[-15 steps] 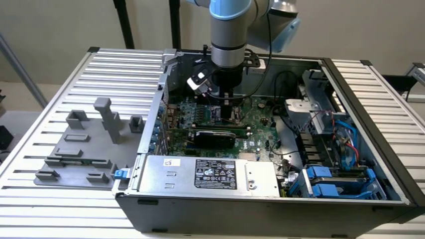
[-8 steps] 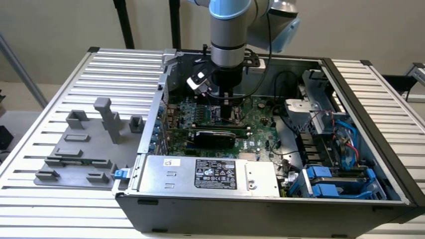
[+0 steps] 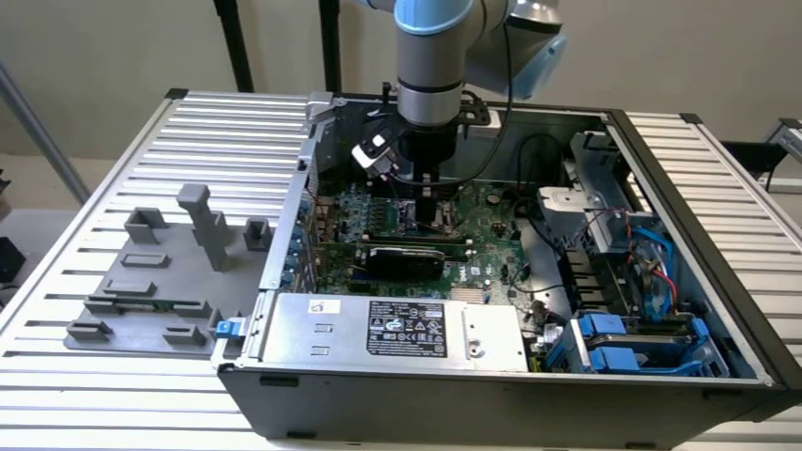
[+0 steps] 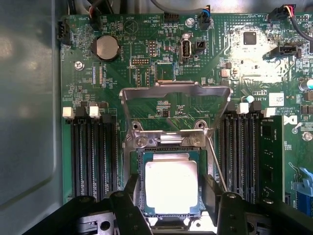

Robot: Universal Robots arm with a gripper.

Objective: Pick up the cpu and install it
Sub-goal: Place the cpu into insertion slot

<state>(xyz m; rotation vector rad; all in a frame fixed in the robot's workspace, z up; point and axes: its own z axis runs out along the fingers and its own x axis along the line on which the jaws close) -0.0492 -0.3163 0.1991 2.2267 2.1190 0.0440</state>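
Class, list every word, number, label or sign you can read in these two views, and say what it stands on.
None can be read for certain.
Power supply label: print and marks too small.
White sticker on the motherboard: characters blurred.
Silkscreen lettering on the motherboard: too small.
cpu lid: no legible print.

Even light, glare on the motherboard (image 4: 247, 51)
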